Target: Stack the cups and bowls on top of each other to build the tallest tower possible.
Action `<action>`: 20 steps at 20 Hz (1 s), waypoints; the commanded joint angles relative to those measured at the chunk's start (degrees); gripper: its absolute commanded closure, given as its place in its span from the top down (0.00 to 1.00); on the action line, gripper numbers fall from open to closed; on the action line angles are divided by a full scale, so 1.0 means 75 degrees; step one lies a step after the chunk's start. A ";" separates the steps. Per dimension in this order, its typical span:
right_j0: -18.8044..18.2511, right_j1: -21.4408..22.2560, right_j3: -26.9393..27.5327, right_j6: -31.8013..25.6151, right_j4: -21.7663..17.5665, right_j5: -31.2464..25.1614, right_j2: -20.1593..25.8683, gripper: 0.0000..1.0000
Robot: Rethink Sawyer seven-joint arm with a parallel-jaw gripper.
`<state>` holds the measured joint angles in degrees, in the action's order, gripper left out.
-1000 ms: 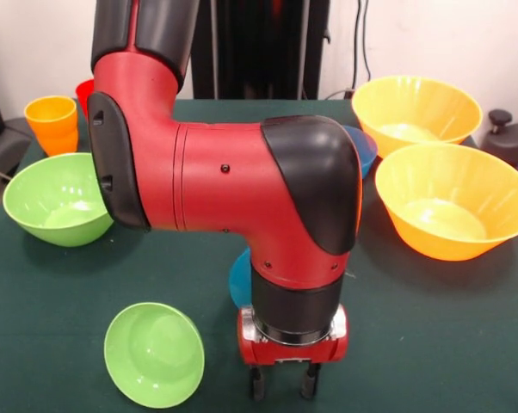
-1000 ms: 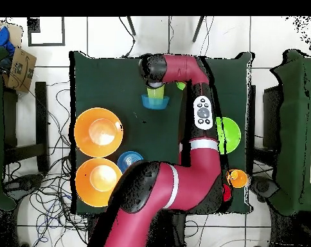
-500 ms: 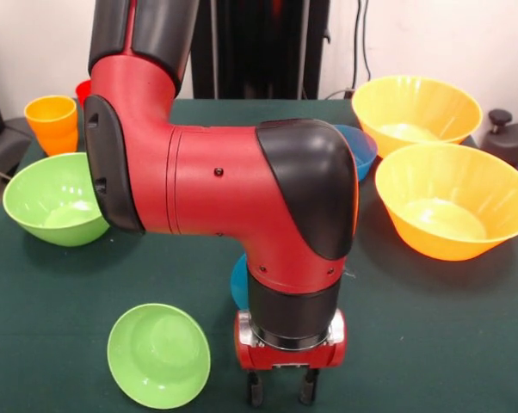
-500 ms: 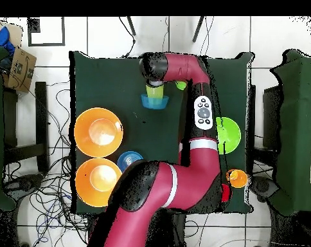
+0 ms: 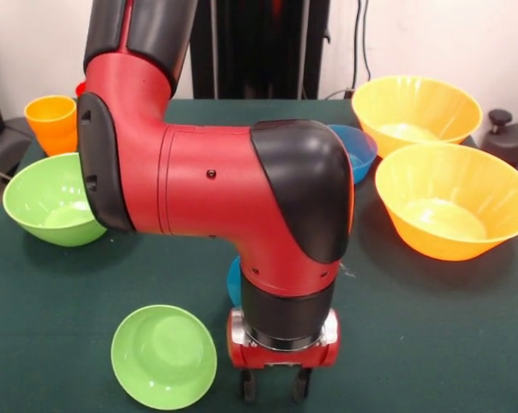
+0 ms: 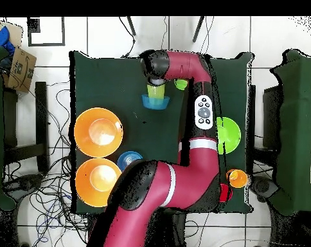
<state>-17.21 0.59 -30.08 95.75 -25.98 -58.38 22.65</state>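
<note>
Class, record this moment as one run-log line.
gripper: open, low over table | small glossy green bowl: beside it, tilted | yellow cup in small blue bowl: behind arm

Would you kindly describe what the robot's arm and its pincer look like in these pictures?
The arm is thick and tubular, glossy red with black shells at the elbow and joints. Small dark screws dot its red casing. A silver ring sits above the red wrist block. The pincer has two short black fingers. From overhead, a white oval button panel shows on the arm.
</note>
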 commanded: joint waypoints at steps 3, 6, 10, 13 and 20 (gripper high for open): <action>0.0426 -0.0092 0.1282 -0.0620 -0.0567 -0.3878 -0.0268 1.00; 0.0535 0.0096 0.1162 -0.0549 -0.0524 -0.4757 -0.0450 1.00; 0.0526 0.0421 0.0370 -0.0508 -0.0223 -0.4915 -0.0631 1.00; 0.0459 0.0859 -0.0889 -0.0334 0.0101 -0.4130 -0.0834 1.00; 0.0366 0.1102 -0.2688 0.0182 -0.0094 -0.2266 -0.1310 1.00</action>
<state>-14.54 6.37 -34.47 95.75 -25.26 -85.63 15.38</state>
